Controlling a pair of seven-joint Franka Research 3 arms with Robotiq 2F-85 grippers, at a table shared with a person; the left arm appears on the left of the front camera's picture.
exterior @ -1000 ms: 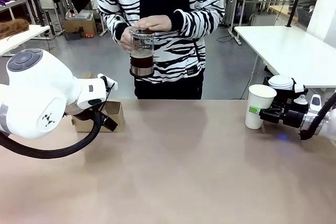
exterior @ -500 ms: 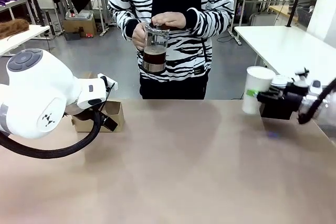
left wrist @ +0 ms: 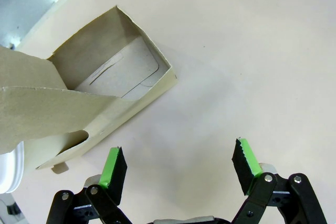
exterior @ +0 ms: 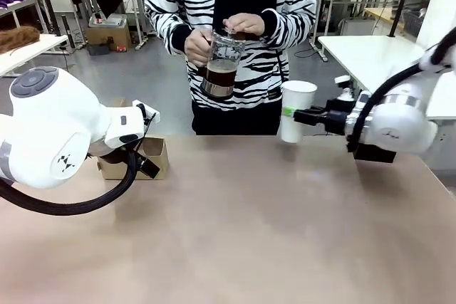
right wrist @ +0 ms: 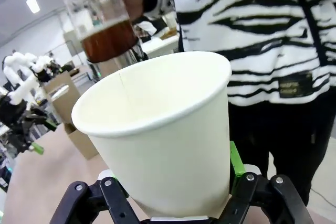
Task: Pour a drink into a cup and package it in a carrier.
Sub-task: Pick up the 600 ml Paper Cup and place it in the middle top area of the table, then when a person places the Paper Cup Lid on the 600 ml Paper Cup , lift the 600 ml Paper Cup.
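– Over the last second, what had changed on the robot's right side?

– Its right gripper (exterior: 293,114) had lifted the cup (exterior: 296,101) from its spot at the table's (exterior: 249,233) far right and carried it in toward the middle, nearer the person. The person had also shifted the jug (exterior: 219,69) toward that side and begun to tip it.

– How was that gripper set?

– It was clamped on the cup, one finger on each side of the paper wall, about halfway up the body. The cup stood upright between the fingers, open at the top and with no lid.

– And where was the drink?

– The drink (exterior: 219,76) was in the jug, filling its lower part. Seen from the right wrist, it sat above and beyond the cup's rim, off to one side of the gripper's line and apart from the cup. One hand (exterior: 198,46) of the person held the jug's handle; the other hand (exterior: 246,24) rested on its top.

– Had the other arm moved?

– No, it had stayed where it was. The left gripper (left wrist: 178,156) was released, its green pads spread wide with only bare table between them.

– Where was the carrier?

– The carrier (left wrist: 113,72) lay on the table just ahead of that gripper's fingertips, off toward one finger's side and outside the gap. Neither pad touched it. Its open compartment faced the wrist camera, with the handle tab slanting across the near side.
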